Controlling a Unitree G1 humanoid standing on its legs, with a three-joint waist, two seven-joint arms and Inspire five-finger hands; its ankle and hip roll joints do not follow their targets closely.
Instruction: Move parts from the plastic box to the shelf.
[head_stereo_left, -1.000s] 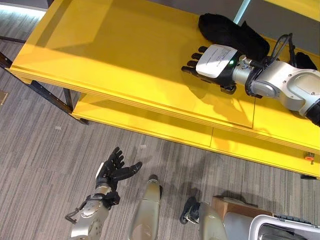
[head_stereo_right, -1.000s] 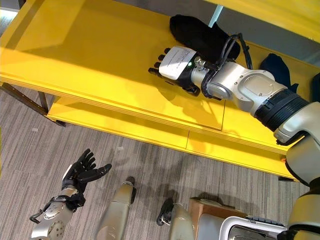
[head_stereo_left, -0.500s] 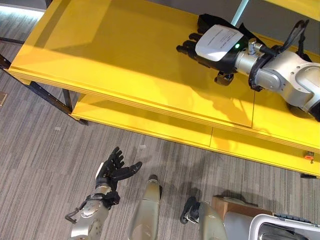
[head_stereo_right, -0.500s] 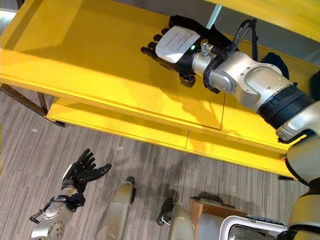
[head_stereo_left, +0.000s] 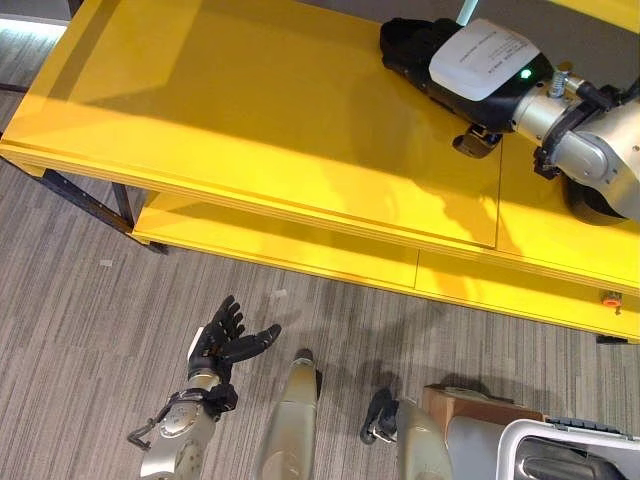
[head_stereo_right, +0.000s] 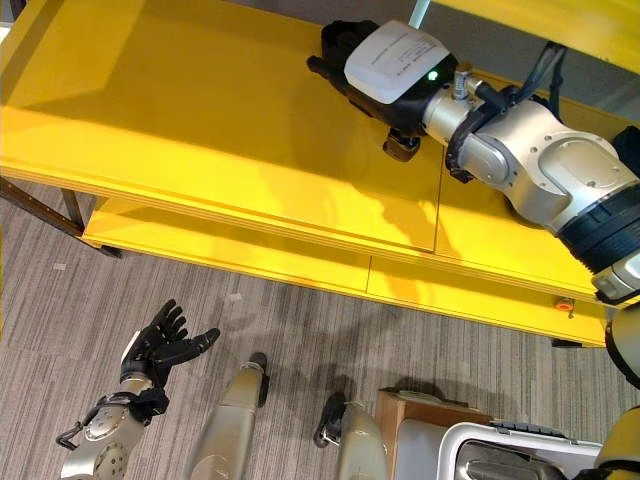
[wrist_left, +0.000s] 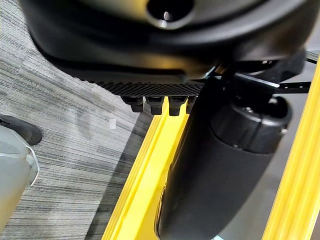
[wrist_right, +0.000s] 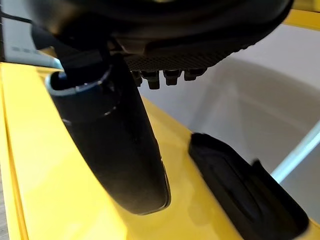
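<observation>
Our right hand (head_stereo_right: 385, 70) over the black part (wrist_right: 247, 197) on the yellow shelf (head_stereo_left: 250, 110).
We see its fingers straight, above the part; the part's long side runs slantwise. Our left hand (head_stereo_left: 225, 345) hangs spread by the floor.

**Head pair high above, wrist cameras tight against the hands**

The left eye and right eye views look steeply down from the robot's head onto the yellow shelf (head_stereo_left: 250, 110) and the grey floor (head_stereo_left: 90, 330) before it. Both take in the same stretch from slightly offset spots: the right hand (head_stereo_right: 385, 75) over the shelf's far edge, the left hand (head_stereo_left: 225, 345) low above the floor, and the plastic box (head_stereo_right: 500, 455) at the lower right corner. The left wrist view sits very close behind its own hand, facing floor and a yellow shelf rail (wrist_left: 145, 175). The right wrist view, equally close, faces along the shelf board toward a black part (wrist_right: 245, 200) and the grey wall (wrist_right: 240, 95).
</observation>
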